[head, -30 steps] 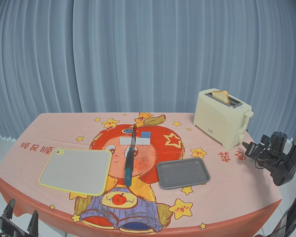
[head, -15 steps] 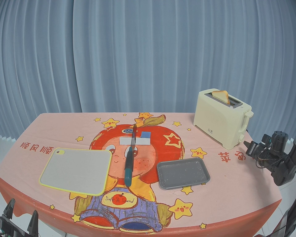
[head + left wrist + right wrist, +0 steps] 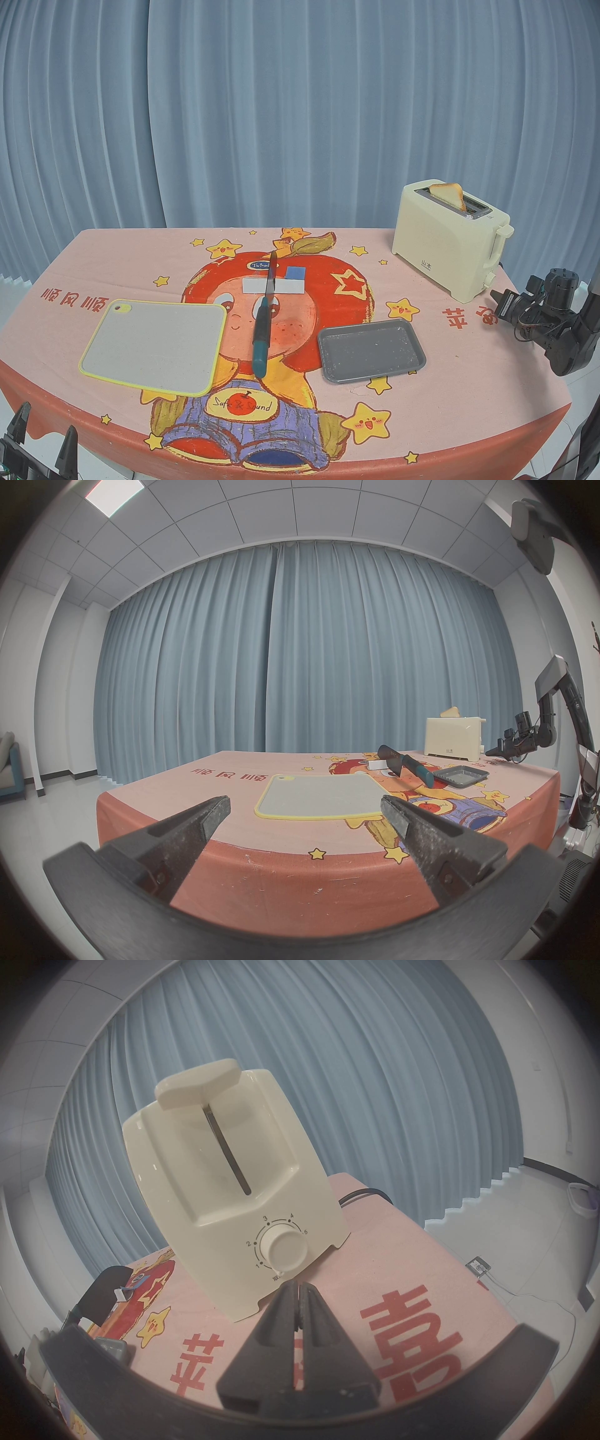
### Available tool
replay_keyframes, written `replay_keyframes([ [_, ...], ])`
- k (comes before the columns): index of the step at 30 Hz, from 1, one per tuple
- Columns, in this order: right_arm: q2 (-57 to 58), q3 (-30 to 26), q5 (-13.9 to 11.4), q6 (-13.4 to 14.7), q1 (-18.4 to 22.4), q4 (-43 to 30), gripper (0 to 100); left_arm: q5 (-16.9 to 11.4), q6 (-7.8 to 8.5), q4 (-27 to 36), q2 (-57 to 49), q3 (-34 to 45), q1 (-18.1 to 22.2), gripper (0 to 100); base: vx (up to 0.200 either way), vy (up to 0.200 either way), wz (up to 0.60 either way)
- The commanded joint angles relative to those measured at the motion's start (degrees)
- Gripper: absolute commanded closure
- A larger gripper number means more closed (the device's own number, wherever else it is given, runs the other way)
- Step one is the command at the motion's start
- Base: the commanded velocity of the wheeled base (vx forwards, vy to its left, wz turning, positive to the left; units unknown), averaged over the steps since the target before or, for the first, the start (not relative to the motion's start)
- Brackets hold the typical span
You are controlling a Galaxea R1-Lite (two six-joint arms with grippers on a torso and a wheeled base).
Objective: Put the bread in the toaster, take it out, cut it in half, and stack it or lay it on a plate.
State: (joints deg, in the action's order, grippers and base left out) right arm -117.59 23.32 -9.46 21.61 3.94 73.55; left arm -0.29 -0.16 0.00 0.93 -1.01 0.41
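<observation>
A cream toaster [image 3: 451, 237] stands at the table's back right with a browned bread slice [image 3: 448, 194] sticking up from its slot. Its lever [image 3: 197, 1083] is at the top of its track, above the dial [image 3: 282, 1247]. My right gripper [image 3: 498, 294] is shut and empty, just off the toaster's lever end, close to the dial [image 3: 299, 1290]. A teal-handled knife [image 3: 263, 324] lies mid-table between the grey cutting board [image 3: 154, 345] and the grey plate [image 3: 371, 350]. My left gripper [image 3: 306, 811] is open, in front of the table's front left corner.
A white and blue block [image 3: 274, 285] props the knife's blade. The toaster's black cord [image 3: 364, 1195] runs off the table's right edge behind it. A blue curtain hangs behind the table. Open cloth lies between the plate and the toaster.
My right gripper backed slightly away from the toaster, then came back and sank a little. Nothing else has moved.
</observation>
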Motion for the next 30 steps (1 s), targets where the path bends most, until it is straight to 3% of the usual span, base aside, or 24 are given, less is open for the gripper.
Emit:
replay_keyframes([
  [1,-0.9,0.5,0.1,0.0,-0.1,0.0,100,0.0,-0.02,0.0,-0.9,1.0,0.0,0,0.000,0.000,0.00],
  [30,-2.5,2.9,0.2,0.0,-0.1,-0.1,100,-0.1,-0.02,0.0,-0.9,1.0,0.0,0,0.000,0.000,0.00],
])
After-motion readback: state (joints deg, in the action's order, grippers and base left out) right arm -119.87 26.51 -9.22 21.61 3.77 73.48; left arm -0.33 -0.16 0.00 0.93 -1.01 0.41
